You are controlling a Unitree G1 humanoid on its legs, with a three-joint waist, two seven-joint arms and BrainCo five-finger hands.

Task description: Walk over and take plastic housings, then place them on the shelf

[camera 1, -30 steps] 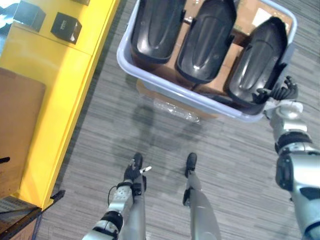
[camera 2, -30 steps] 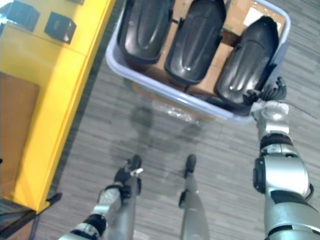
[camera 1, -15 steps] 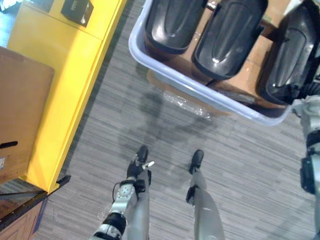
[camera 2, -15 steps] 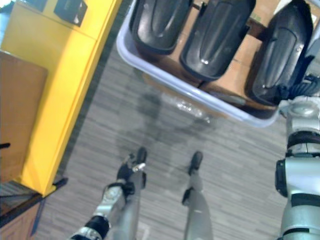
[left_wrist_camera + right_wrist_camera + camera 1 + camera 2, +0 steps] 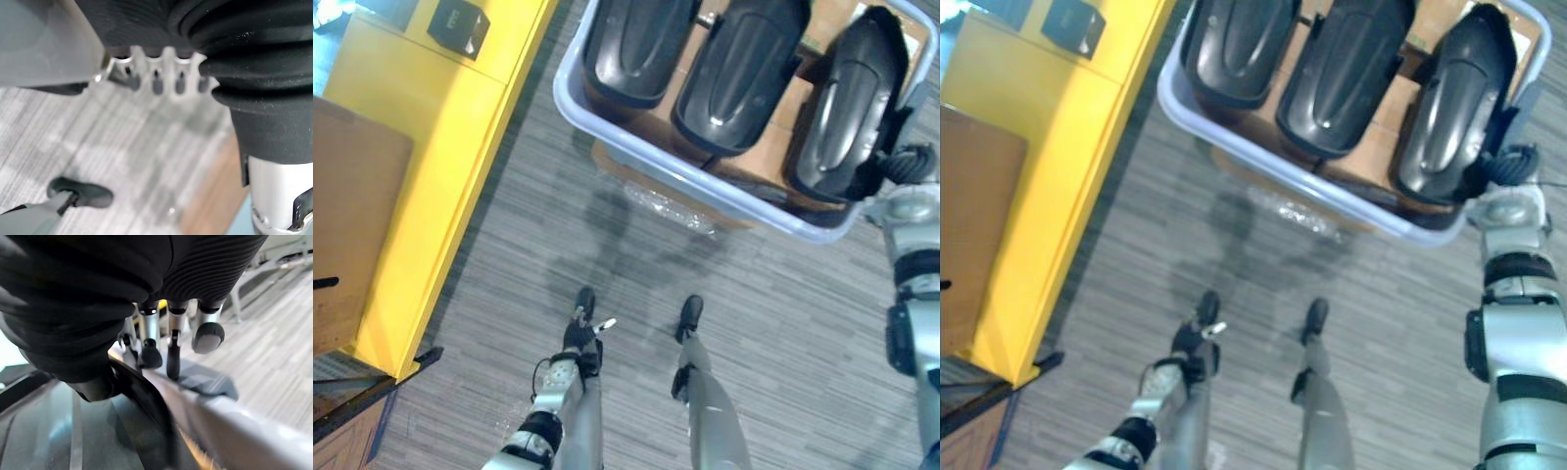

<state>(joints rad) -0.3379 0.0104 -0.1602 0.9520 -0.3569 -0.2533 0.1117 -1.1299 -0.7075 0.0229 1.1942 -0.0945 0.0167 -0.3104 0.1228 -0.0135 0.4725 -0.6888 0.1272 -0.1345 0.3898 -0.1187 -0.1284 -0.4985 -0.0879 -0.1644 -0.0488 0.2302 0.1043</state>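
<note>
Right wrist view had my right hand (image 5: 168,340), fingers curled around the edge of the rightmost housing (image 5: 847,108) in the bin (image 5: 744,203), upper right. No housing was on the yellow shelf (image 5: 440,166), left. My left hand (image 5: 576,338) hung low, pose unclear.

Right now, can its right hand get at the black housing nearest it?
Probably yes: the right hand sits at the edge of that housing, by the bin's corner, with nothing between them.

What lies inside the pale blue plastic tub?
Three glossy black plastic housings lie side by side on brown cardboard. They cover the tub's bottom, so anything beneath is hidden.
</note>
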